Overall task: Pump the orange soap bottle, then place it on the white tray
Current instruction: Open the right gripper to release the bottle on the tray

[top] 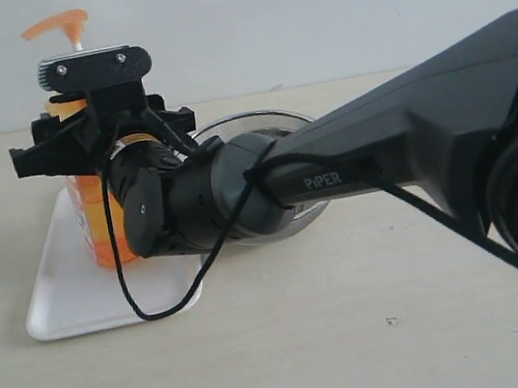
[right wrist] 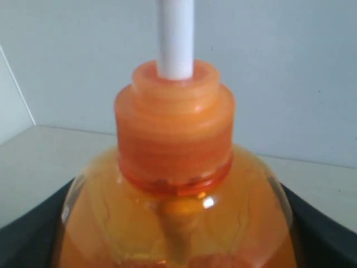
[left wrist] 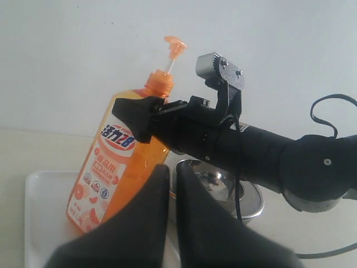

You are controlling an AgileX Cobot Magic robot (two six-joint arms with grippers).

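The orange soap bottle (top: 96, 228) stands over the white tray (top: 69, 291), its base down at the tray's floor. Its pump head (top: 59, 27) is raised on the white stem (right wrist: 175, 39). My right gripper (top: 99, 132) reaches across from the right and is shut on the bottle's shoulders, just under the neck. In the right wrist view its dark fingers (right wrist: 22, 240) flank the bottle (right wrist: 175, 145) on both sides. My left gripper (left wrist: 173, 174) is shut and empty, well away from the bottle (left wrist: 122, 162) and the tray (left wrist: 42, 212).
A round steel bowl (top: 258, 119) sits right behind the right arm's wrist, beside the tray. The left wrist view shows the same bowl (left wrist: 223, 187) under the right arm. A black cable (top: 160, 311) loops down from the right wrist onto the tray's front edge.
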